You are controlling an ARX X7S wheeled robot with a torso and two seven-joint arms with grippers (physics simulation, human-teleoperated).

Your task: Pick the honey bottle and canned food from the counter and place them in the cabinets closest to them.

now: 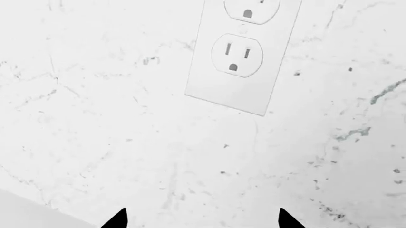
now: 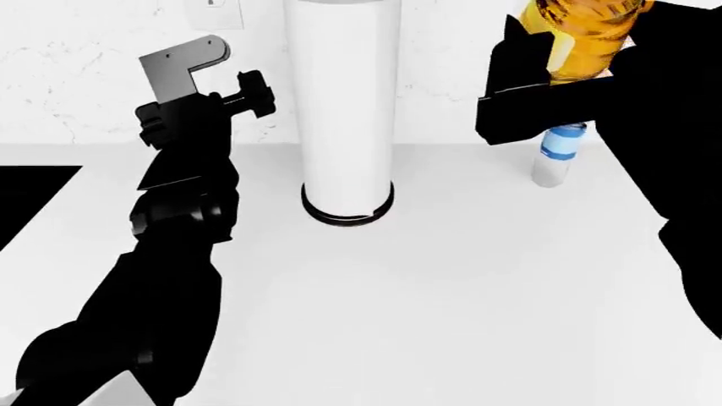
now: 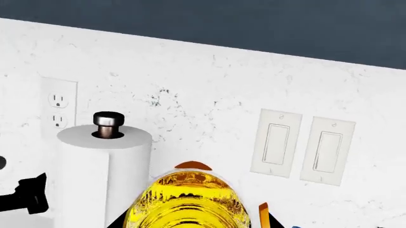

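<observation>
Right gripper point(image 2: 564, 63) clamped on honey bottle point(image 2: 581, 34), lifted clear of counter point(image 2: 451, 279), near wall; cabinet underside point(image 3: 203, 21) lies above and ahead, so likely move is upward. Left gripper point(image 1: 201, 221) apart, empty, facing wall outlet point(image 1: 244, 52). Canned food not visible.

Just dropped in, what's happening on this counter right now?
The right gripper holds the honey bottle lifted off the counter, up in front of the wall with the light switches. The left gripper is empty and open, facing the wall outlet. A paper towel roll and a clear bottle stand on the counter. No can is in view.
</observation>
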